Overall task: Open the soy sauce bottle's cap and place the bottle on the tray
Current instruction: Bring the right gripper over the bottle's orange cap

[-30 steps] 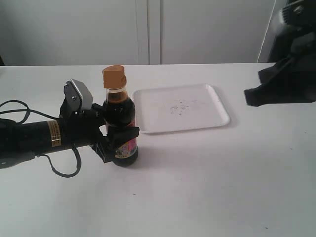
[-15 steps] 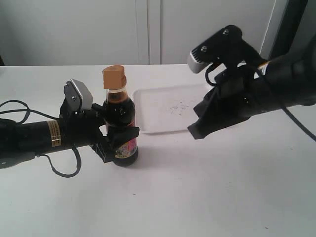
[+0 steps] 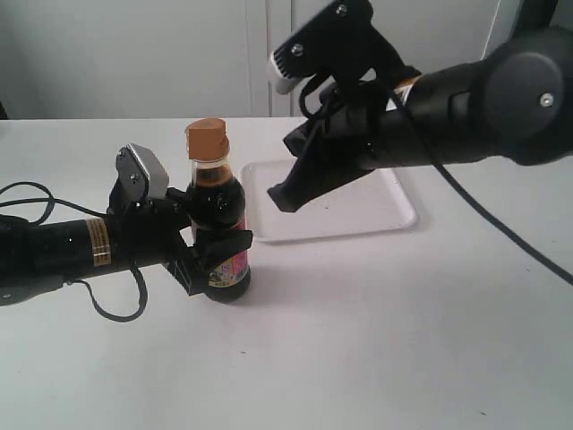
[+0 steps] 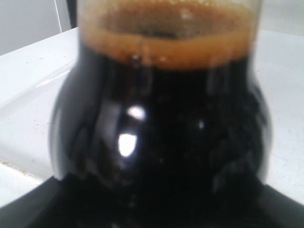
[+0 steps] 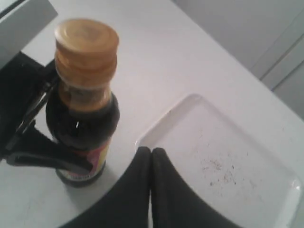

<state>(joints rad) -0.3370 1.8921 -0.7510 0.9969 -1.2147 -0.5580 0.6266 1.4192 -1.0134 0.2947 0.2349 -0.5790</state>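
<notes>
Glass soy sauce bottle (image 3: 218,235) in left hand (image 3: 208,253), round orange cap (image 3: 207,139) shut

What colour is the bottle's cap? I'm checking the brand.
Golden-orange plastic flip-top cap, clearest in the right wrist view.

no lettering, brand or number can be made out. the soy sauce bottle (image 3: 218,235) carries a pink and yellow label, its print too small and partly covered to read. a yellow band on the left arm (image 3: 97,242) shows faint dark marks, also unreadable.
</notes>
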